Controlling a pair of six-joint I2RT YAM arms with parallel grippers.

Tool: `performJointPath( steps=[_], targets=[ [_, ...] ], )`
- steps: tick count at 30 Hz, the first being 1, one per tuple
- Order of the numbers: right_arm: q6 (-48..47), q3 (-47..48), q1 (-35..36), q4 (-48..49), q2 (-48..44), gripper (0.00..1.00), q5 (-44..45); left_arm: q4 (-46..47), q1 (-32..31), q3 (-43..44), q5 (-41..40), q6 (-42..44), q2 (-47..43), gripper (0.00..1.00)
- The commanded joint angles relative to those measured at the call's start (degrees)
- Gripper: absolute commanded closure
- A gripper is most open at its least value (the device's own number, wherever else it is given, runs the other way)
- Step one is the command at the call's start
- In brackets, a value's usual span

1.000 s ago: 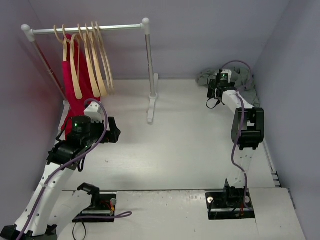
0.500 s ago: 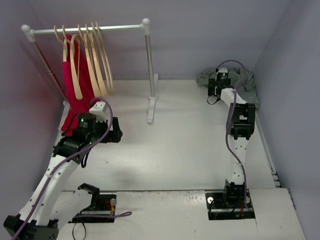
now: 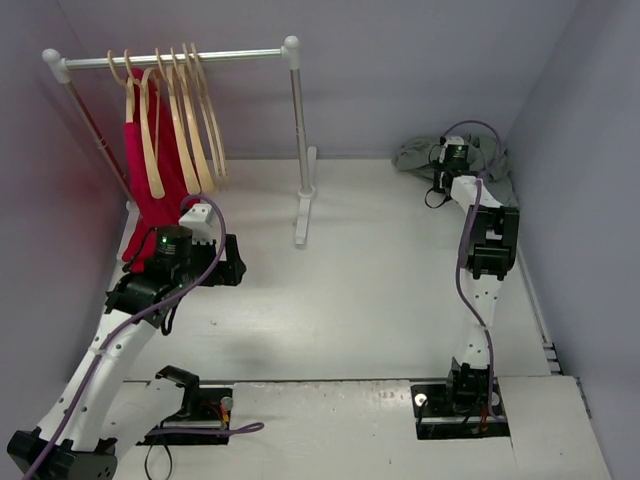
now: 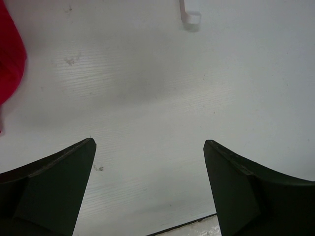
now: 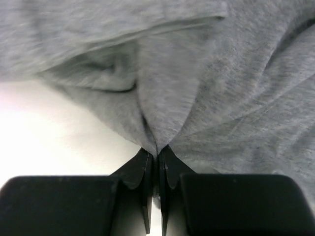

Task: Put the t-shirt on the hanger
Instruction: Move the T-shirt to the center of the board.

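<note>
Grey cotton of the t-shirt (image 3: 408,155) lies crumpled in the far right corner of the desk (image 3: 380,290), close to the walls. The right claw (image 5: 157,150) is down on the heap, its two fingers pressed together on a narrow pinch of the fabric. The left claw (image 4: 150,147) hangs with fingers wide apart over bare desk near the left edge, beside the red garment (image 3: 150,195). The hanger (image 3: 205,130) hangs among several alike on the rail (image 3: 200,56) at the far left corner, well apart from the t-shirt.
</note>
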Motion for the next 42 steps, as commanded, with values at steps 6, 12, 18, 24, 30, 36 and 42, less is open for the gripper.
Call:
performJointPath(
  steps=[6,12,18,24,30,36,42],
  targets=[
    [2.36,-14.89,3.63,0.97,-32.11,1.00,-11.56,1.56,-0.30,4.48,0.50,2.57,-0.81,0.13],
    [4.60,-22.76,12.81,0.49,-47.17,1.00,-16.26,1.50,-0.30,5.77,0.50,3.47,-0.11,0.13],
    [9.69,-21.85,21.64,-0.33,-57.12,1.00,-29.33,1.50,-0.30,8.60,1.64,2.60,-1.43,0.13],
    [12.46,-12.39,27.23,-0.38,-61.52,1.00,-35.80,1.33,-0.31,11.82,2.17,2.60,-2.83,0.13],
    [15.64,-2.28,28.53,-0.20,-62.61,1.00,-39.36,1.35,-0.30,16.71,5.07,1.46,-3.16,0.13],
    [17.68,-8.20,28.55,-0.12,-65.12,1.00,-36.82,1.42,-0.30,18.54,7.61,1.67,-4.19,0.13],
    [24.27,-25.92,28.72,-0.30,-65.37,1.00,-32.43,1.42,-0.31,13.88,9.57,0.02,-5.21,0.13]
  ],
)
